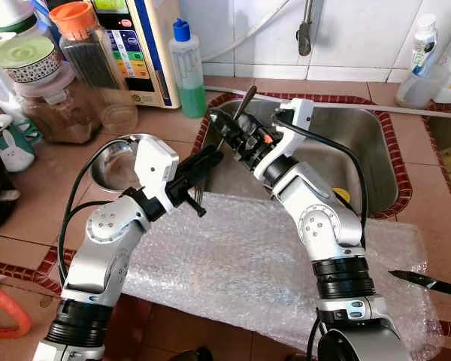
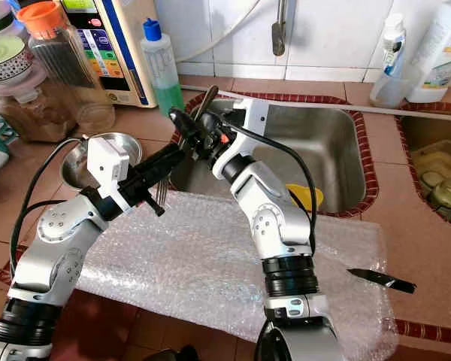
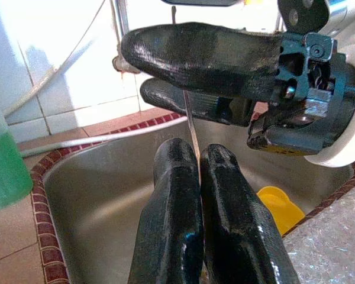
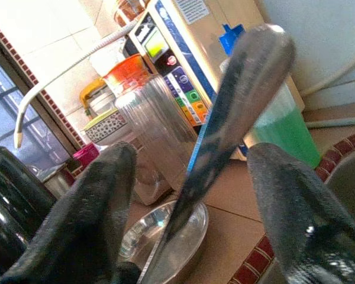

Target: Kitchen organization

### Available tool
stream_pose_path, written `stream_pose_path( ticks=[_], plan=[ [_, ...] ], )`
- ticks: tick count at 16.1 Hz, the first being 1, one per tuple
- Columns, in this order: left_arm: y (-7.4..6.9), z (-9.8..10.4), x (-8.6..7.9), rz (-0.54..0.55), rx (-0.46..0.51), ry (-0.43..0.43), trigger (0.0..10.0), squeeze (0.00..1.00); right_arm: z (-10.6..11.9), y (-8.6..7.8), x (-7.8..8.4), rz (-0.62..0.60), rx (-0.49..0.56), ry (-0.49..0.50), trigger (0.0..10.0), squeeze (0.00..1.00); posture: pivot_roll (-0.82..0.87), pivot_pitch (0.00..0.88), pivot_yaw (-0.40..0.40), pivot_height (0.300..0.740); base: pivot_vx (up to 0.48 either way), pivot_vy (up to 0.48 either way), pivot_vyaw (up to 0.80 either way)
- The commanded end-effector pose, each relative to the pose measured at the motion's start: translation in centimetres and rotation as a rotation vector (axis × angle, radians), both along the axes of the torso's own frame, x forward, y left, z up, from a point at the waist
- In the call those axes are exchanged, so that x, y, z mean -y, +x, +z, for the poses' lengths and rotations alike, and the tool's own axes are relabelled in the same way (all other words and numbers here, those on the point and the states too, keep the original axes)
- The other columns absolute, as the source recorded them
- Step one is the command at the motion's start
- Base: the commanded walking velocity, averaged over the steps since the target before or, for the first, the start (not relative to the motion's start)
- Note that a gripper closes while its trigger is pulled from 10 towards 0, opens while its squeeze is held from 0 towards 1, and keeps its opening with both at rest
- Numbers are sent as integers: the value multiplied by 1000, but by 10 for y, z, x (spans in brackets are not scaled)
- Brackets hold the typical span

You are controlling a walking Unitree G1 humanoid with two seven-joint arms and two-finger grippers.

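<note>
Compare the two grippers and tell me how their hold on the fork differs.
The left gripper is shut, pinching the fork low on its thin shank. The right gripper is open, its fingers standing on either side of the handle. The left comes in from the counter side, the right from across the bubble wrap. Both meet at the sink's left edge.

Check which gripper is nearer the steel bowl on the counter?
Left. The left gripper sits just beside the steel bowl, on its sink side, shut on a fork. The right gripper is farther off, over the sink's near corner, fingers open around the fork's handle.
</note>
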State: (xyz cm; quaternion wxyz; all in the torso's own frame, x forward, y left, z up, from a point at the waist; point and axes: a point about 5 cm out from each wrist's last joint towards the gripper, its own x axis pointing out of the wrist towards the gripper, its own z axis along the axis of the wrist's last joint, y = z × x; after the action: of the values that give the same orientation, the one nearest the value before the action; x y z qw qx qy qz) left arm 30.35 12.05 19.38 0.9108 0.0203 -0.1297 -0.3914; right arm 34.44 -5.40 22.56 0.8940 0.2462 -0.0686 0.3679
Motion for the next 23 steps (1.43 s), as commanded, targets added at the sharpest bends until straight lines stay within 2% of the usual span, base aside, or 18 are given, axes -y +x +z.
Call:
stream_pose_path(
  ticks=[1, 6, 12, 21, 22, 23],
  plan=[
    [-3, 4, 0, -7, 17, 0, 0, 0, 7, 1, -5, 7, 17, 10, 0, 0, -152, 135, 105, 740, 0, 0, 0],
    [-3, 4, 1, -8, 19, -2, 0, 0, 5, 3, -5, 4, -8, 28, 0, 0, -152, 135, 105, 740, 0, 0, 0],
    [-7, 5, 10, -40, 24, -17, 0, 0, -2, 8, -1, 5, -82, 90, 0, 0, -155, 145, 102, 740, 0, 0, 0],
    [-10, 6, 17, -94, 26, -27, 0, 0, 1, 12, 11, -79, -59, 82, 0, 0, -163, 148, 107, 740, 0, 0, 0],
    [-10, 6, 18, -101, 22, -29, 0, 75, 2, 12, 12, -95, -51, 78, 0, 0, -163, 148, 107, 740, 0, 0, 0],
    [-10, 5, 18, -93, 16, -34, 10000, 1000, 3, 13, 14, -115, -35, 63, 0, 0, -164, 148, 107, 740, 0, 0, 0]
  ],
)
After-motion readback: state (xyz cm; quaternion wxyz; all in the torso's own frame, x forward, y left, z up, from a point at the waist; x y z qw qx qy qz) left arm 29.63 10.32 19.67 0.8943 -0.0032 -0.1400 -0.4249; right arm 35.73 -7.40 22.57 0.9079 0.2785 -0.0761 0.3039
